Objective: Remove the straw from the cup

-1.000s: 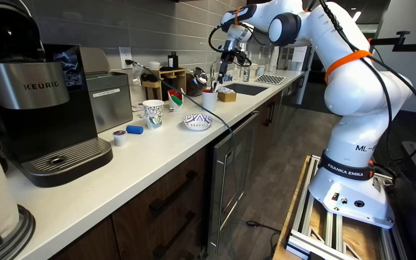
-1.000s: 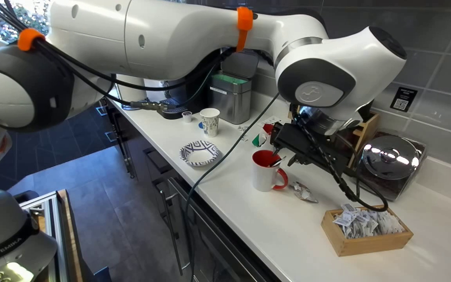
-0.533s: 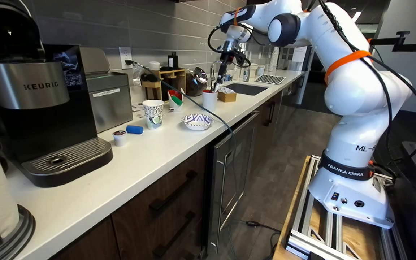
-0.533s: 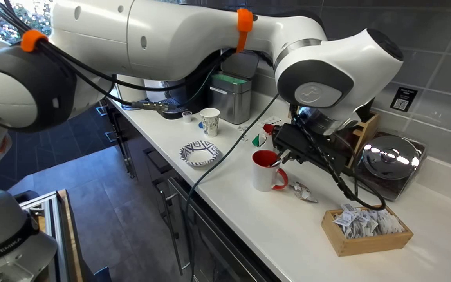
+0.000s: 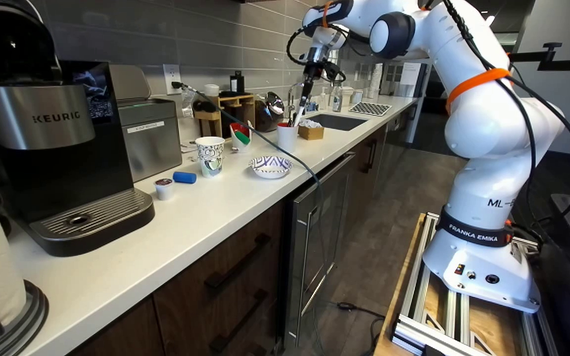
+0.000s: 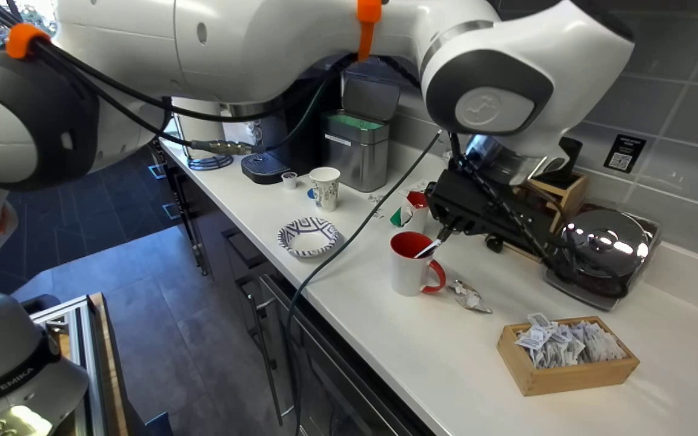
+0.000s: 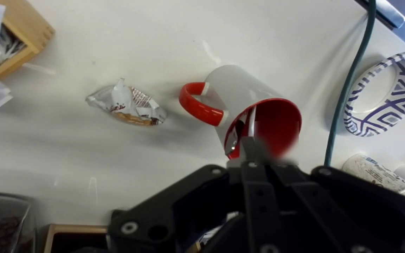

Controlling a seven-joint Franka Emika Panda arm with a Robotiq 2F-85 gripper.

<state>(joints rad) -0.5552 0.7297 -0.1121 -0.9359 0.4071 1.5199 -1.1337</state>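
Just above the red-lined white mug (image 6: 405,275), upright on the counter (image 6: 440,345), the hand (image 6: 445,234) is pinched together upon a slender white straw (image 6: 428,249); this straw slants, its lower part inside the mug. Beside the mug's handle (image 7: 202,113) lies a crumpled wrapper (image 7: 128,105), with a wooden box (image 6: 591,378) of packets (image 6: 561,345) farther out. On the mug's opposite side, beyond a cable (image 7: 341,101), sits a patterned bowl (image 6: 308,242).

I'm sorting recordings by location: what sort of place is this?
A kitchen, possibly an office break room, going by a black and silver Keurig coffee machine, a dark rectangular sink in a white counter, and a light wooden box of white paper packets.
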